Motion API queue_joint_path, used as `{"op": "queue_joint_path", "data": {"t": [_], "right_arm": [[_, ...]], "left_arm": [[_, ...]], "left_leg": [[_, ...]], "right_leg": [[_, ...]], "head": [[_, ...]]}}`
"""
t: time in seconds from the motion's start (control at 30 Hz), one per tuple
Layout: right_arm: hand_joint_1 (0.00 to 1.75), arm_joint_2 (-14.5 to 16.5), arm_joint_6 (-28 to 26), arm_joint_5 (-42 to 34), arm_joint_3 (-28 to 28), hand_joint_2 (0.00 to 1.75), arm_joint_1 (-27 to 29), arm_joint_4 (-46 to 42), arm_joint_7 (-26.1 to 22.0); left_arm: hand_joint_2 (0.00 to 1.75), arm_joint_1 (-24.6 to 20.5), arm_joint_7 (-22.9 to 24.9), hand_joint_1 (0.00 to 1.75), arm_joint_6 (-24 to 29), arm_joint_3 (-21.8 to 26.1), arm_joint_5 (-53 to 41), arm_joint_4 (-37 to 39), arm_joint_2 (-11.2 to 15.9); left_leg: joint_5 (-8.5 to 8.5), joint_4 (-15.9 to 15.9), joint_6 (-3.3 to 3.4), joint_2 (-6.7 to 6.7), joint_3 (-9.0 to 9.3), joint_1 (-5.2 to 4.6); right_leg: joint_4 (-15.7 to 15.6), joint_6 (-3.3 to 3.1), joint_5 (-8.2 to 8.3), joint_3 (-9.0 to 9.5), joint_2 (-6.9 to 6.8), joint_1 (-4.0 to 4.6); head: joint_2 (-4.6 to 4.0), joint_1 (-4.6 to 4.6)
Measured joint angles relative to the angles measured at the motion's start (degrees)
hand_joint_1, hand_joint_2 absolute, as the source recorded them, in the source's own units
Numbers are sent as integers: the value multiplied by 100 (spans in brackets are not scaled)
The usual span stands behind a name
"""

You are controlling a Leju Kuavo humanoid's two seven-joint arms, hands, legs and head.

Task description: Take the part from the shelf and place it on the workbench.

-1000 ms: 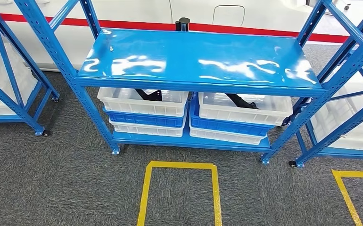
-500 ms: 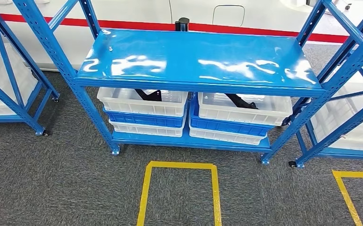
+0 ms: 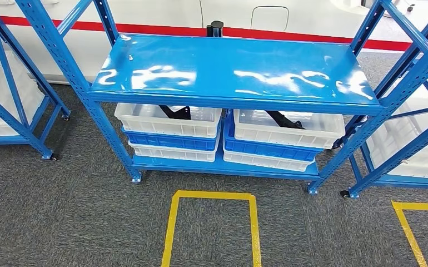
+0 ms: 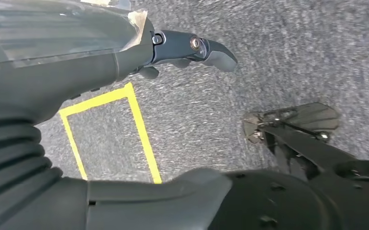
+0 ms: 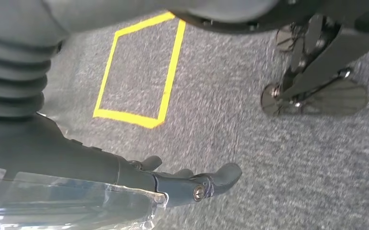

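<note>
A blue metal shelf rack (image 3: 234, 69) stands in front of me in the head view, its top board bare and shiny. Under that board, two white bins sit on blue crates. The left bin (image 3: 167, 127) holds a black part (image 3: 175, 112), and the right bin (image 3: 287, 133) holds another black part (image 3: 283, 118). Both parts are half hidden by the top board. My left hand (image 4: 173, 48) hangs over the grey carpet, fingers apart, holding nothing. My right hand (image 5: 182, 184) hangs the same way over the carpet and holds nothing.
A yellow taped square (image 3: 212, 222) marks the carpet in front of the rack. More blue racks with white bins stand at the left (image 3: 11, 94) and right (image 3: 412, 122). A white wall with a red stripe (image 3: 289, 33) runs behind, and a small black post (image 3: 215, 28) stands there.
</note>
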Motion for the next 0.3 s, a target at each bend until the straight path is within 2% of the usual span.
{"op": "queue_joint_path", "data": {"t": [0.17, 0.3], "right_arm": [[0, 20, 196, -185, 0, 0, 133, -188, -79], [0, 28, 271, -255, 0, 0, 181, -274, -113]], "left_arm": [[0, 175, 141, 0, -123, 484, -455, -191, -3], [0, 245, 202, 0, -179, 681, -623, -281, -6]], "left_leg": [[0, 0, 0, 0, 1, 0], [0, 0, 0, 0, 2, 0]], "right_leg": [[0, 0, 0, 0, 0, 0], [0, 0, 0, 1, 0, 0]], "head": [[0, -1], [0, 0]]}}
